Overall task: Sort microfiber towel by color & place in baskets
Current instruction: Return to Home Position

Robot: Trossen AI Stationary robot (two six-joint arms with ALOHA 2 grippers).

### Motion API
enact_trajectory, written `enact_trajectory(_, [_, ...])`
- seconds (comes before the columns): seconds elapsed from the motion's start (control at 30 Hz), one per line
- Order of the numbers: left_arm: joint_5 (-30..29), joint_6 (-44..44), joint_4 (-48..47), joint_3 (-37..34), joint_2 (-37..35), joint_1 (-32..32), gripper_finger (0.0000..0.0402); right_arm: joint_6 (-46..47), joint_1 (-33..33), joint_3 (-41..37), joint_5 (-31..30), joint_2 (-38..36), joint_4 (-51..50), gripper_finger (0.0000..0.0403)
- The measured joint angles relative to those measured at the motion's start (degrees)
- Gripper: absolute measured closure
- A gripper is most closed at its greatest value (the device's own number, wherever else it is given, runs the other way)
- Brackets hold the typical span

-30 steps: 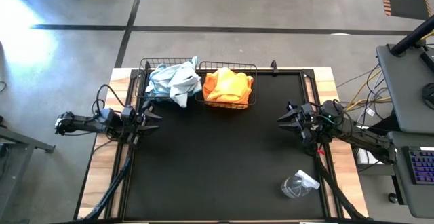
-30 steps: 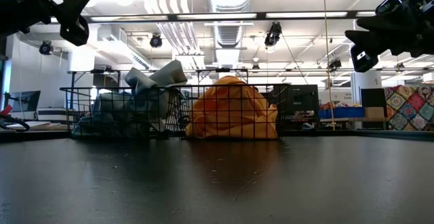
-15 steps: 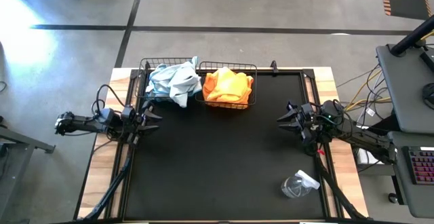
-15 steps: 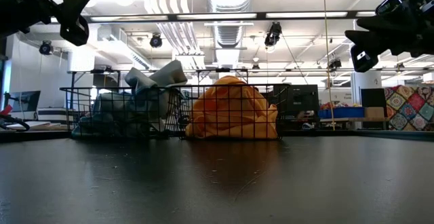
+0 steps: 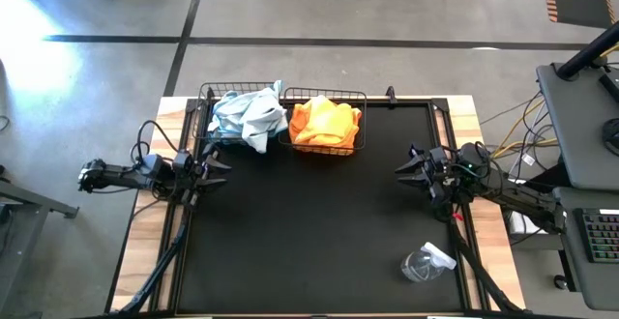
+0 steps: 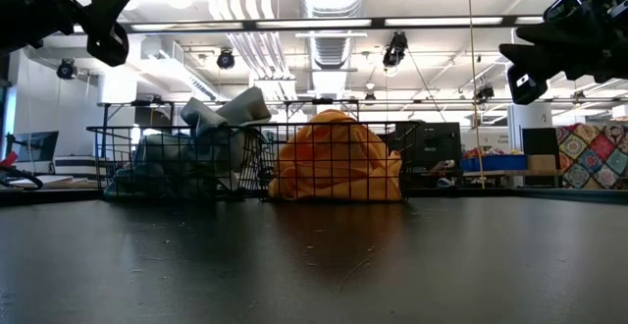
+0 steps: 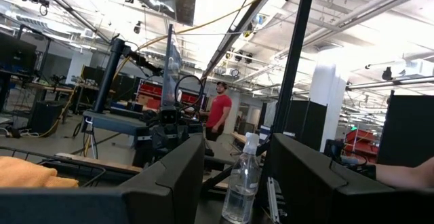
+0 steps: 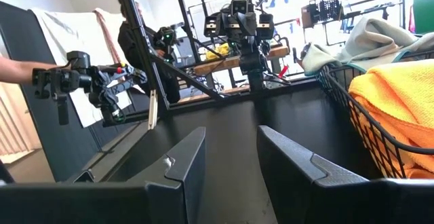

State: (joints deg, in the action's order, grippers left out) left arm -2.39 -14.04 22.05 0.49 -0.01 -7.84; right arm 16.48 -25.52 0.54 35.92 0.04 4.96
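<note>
At twelve o'clock on the table, blue-grey towels (image 5: 247,116) fill the left basket (image 5: 205,101) and orange towels (image 5: 324,123) the right basket (image 5: 364,106). Your left claw (image 5: 215,167) at nine o'clock and right claw (image 5: 406,169) at three hang parted, holding nothing. Such cloth looks soft and light, so pinch a raised fold.

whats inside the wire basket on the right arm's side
Orange microfiber towels, heaped above the rim of the basket. They cover the basket's floor and anything beneath them, so their number cannot be told.
</note>
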Motion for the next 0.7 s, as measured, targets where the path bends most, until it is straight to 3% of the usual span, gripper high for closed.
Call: enact_trajectory(0.7, [0.0,0.0,0.0,0.0,0.0,0.0,0.0243,0.0,0.0,0.0,0.0,1.2,-0.1,0.0277])
